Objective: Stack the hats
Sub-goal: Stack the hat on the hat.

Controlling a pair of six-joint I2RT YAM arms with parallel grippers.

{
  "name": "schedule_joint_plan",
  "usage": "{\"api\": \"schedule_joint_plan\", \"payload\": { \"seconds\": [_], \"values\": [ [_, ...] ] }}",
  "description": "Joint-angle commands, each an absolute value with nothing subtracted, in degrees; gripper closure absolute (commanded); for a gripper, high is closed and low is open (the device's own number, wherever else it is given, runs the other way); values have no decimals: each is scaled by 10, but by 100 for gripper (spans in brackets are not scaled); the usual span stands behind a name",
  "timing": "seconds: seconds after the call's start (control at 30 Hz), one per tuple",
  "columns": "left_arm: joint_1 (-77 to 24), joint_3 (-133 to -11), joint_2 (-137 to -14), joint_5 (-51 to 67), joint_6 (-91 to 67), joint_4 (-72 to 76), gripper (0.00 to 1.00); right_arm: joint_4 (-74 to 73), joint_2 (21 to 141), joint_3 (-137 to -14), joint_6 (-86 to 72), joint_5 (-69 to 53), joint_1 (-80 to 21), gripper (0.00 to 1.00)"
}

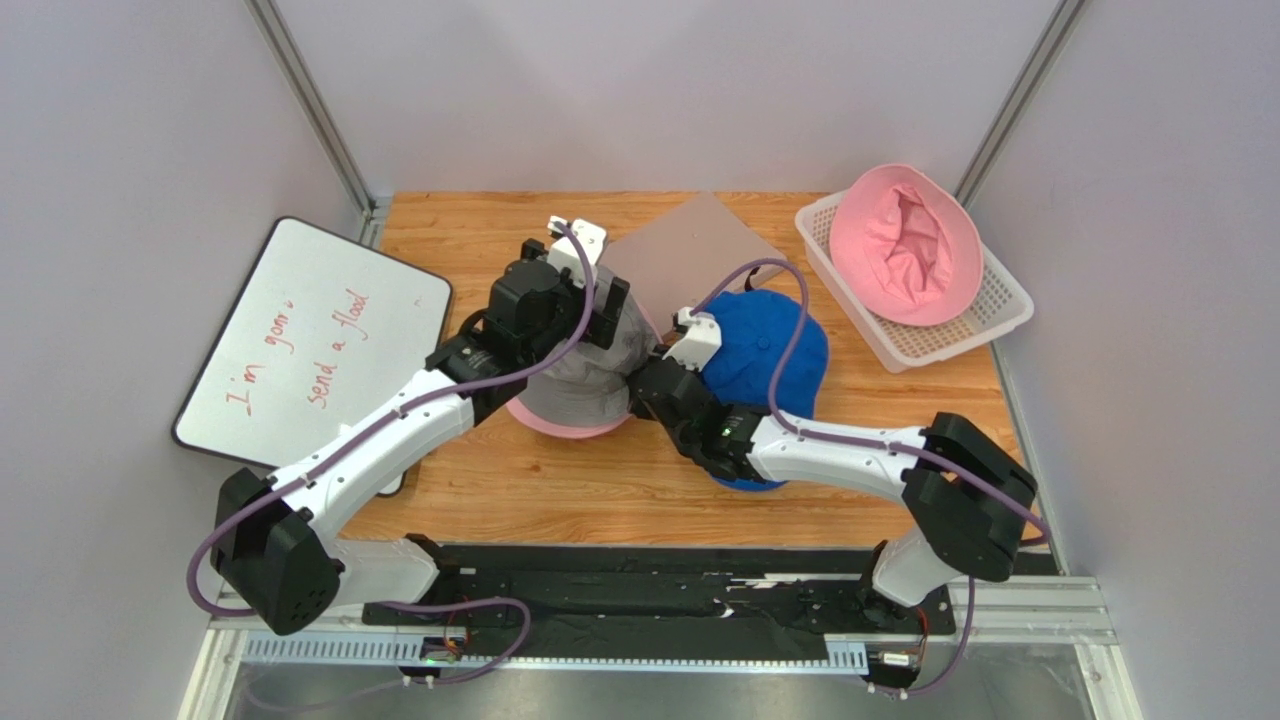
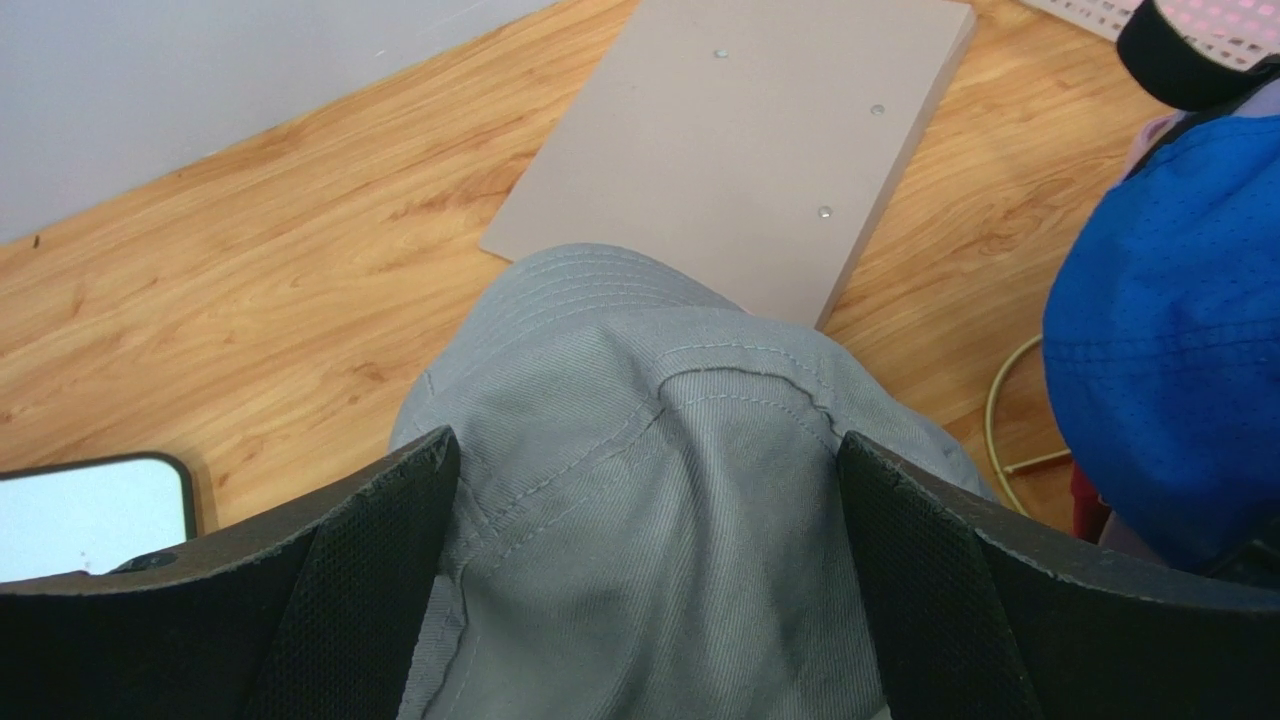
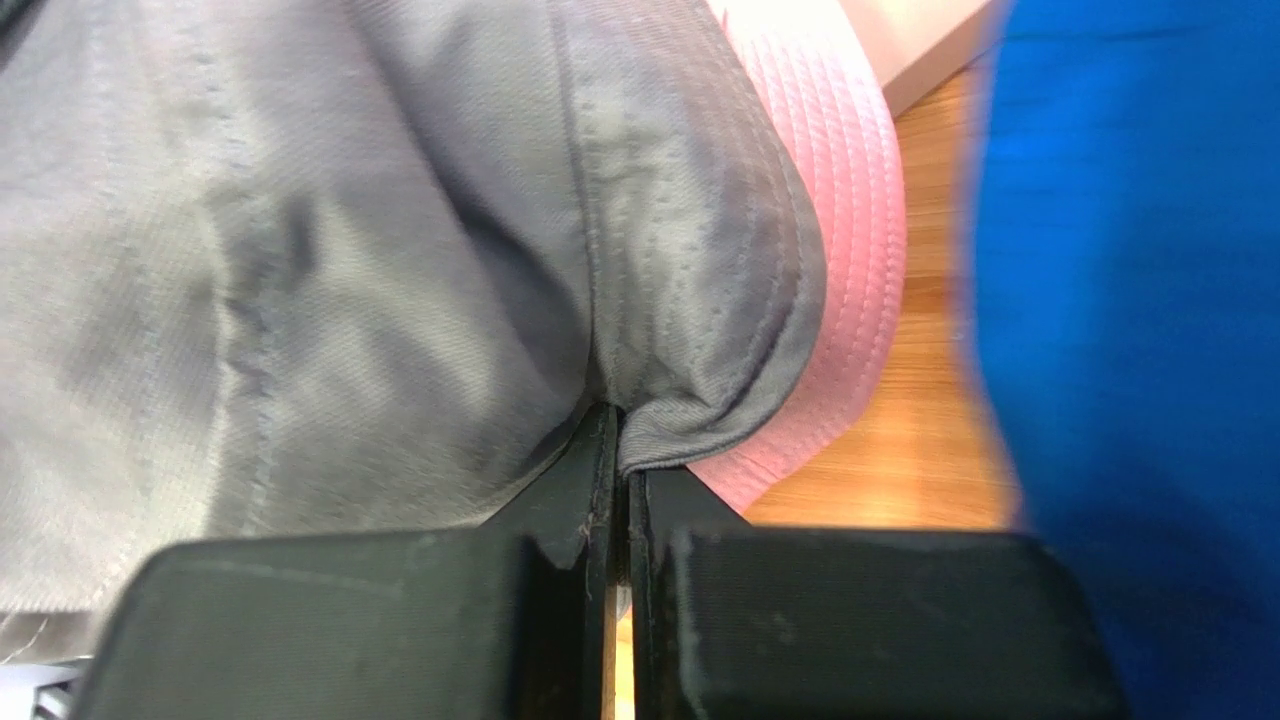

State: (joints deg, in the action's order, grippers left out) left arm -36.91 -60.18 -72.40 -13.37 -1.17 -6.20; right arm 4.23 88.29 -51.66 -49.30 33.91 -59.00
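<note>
Sitting in the middle of the bench (image 1: pixel 601 488) is the grey hat (image 1: pixel 594 383). It lies on top of a pink hat (image 1: pixel 564 425), and only the pink rim peeks out under it. The left pincer (image 1: pixel 598 300) hangs over the grey hat with its 2 fingers wide apart, 1 on each side of the hat's soft top. The right pincer (image 3: pixel 619 435) is squeezed together on the edge of the grey hat's rim. Just beside it, on the right, is the blue cap (image 1: pixel 769 360). The other pink hat (image 1: pixel 906 245) lies upside down in the white basket (image 1: pixel 992 323) at the far right corner. A whiteboard (image 1: pixel 316 338) with red writing lies on the left. A flat brown board (image 1: pixel 699 248) lies behind the hats.
</note>
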Motion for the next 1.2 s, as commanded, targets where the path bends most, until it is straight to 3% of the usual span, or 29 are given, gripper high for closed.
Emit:
{"api": "schedule_joint_plan", "payload": {
  "seconds": [0.0,0.43,0.73,1.03,1.17],
  "values": [
    [-358,-587,-714,-152,-17,-42,0,9,923,-549,-461,328,-612,100],
    [-308,-536,-649,-151,-44,-43,0,4,955,-618,-424,327,-625,100],
    [-293,-559,-521,-192,-104,-93,0,2,951,-620,-424,305,-615,100],
    [-114,-447,-462,-107,-264,-127,1,6,950,-616,-426,255,-589,99],
    [-36,-398,-440,-5,-306,-117,8,5,946,-618,-426,247,-584,99]
  ]
}}
